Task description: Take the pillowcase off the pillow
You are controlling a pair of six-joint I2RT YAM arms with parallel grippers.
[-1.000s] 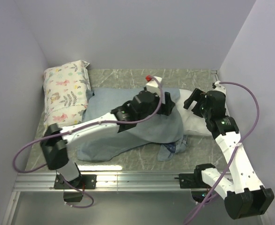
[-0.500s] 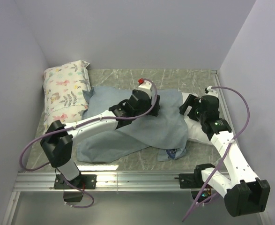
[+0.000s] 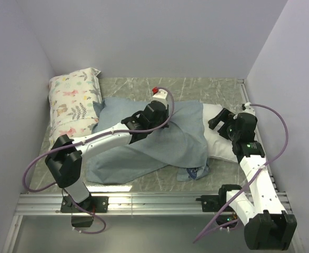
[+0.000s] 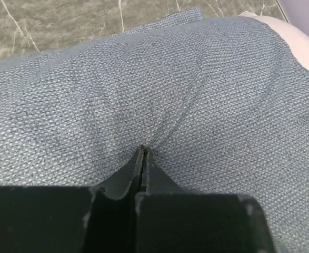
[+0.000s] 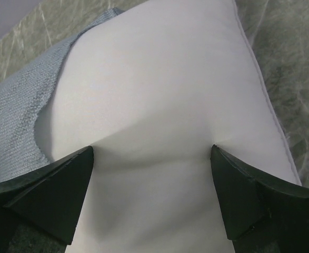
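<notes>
the overhead view shows the whole layout: the pillowcase (image 3: 159,145) lies spread pale side up across the middle of the counter (image 3: 133,87). the pillow (image 3: 220,142) sticks out of its right end, bare and white. the left wrist view adds what the overhead cannot. the left gripper (image 4: 142,150) has its fingers pressed together on a small pinch of the blue weave, with creases running into the tips. from above, those tips are hidden under the arm's own wrist.

the right wrist view shows the right gripper (image 5: 151,153) spread wide. both fingertips (image 5: 65,184) rest on the bare pillow and dent it slightly. the case's edge lies just to the left of them.

how far the pillow reaches inside the case cannot be made out, since the cloth covers it. a small darker fold shows at the case's near right corner, its print too small to read.

the pillow's exposed end lies close to the counter's right edge. a floral pillow (image 3: 72,105) sits along the left wall, touching the case's far left corner. bare marble runs behind the case up to the back wall, with a thinner strip along the near edge.
</notes>
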